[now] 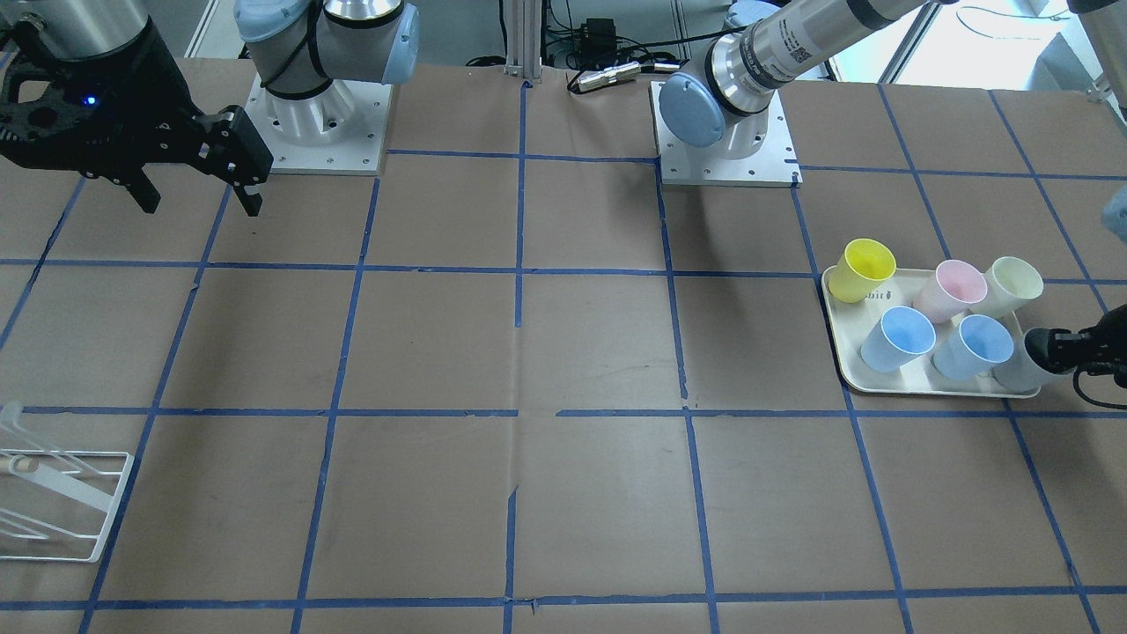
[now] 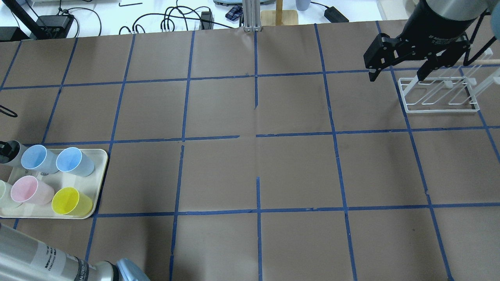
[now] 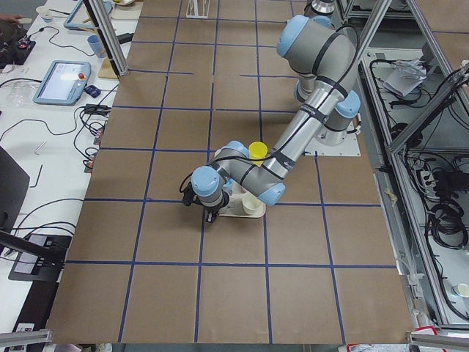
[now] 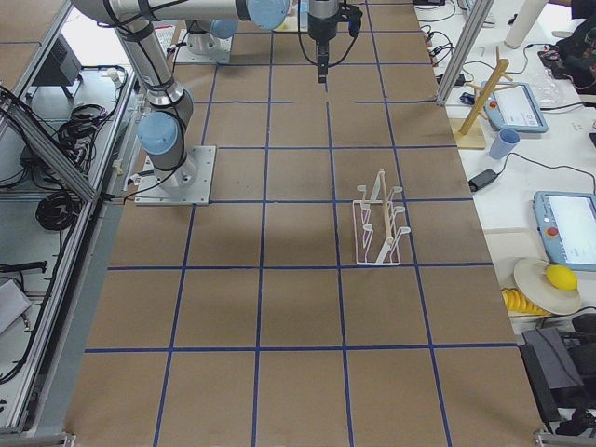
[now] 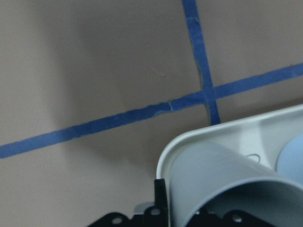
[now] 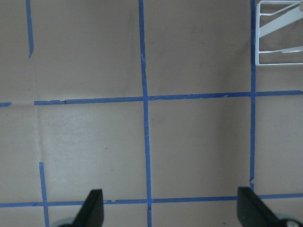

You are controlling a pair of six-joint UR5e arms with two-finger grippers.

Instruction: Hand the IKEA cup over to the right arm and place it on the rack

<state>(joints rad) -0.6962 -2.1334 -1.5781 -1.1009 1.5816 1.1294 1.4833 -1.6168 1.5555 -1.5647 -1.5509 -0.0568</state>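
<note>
The IKEA cup (image 1: 1020, 372), pale grey, stands at the corner of the cream tray (image 1: 867, 380) on the robot's left side. My left gripper (image 1: 1052, 348) reaches down from above and is closing on the cup's rim. In the left wrist view the cup (image 5: 222, 184) fills the lower right, with one finger (image 5: 161, 198) against its wall. My right gripper (image 2: 398, 74) hangs open and empty above the table, just beside the white wire rack (image 2: 441, 105). The rack also shows in the front view (image 1: 62, 506) and the right wrist view (image 6: 279, 28).
The tray also holds two light blue cups (image 1: 898, 339), a pink cup (image 1: 951, 289), a yellow cup (image 1: 861, 269) and a cream cup (image 1: 1012, 283), close around the grey one. Brown paper with blue tape lines covers the table between tray and rack.
</note>
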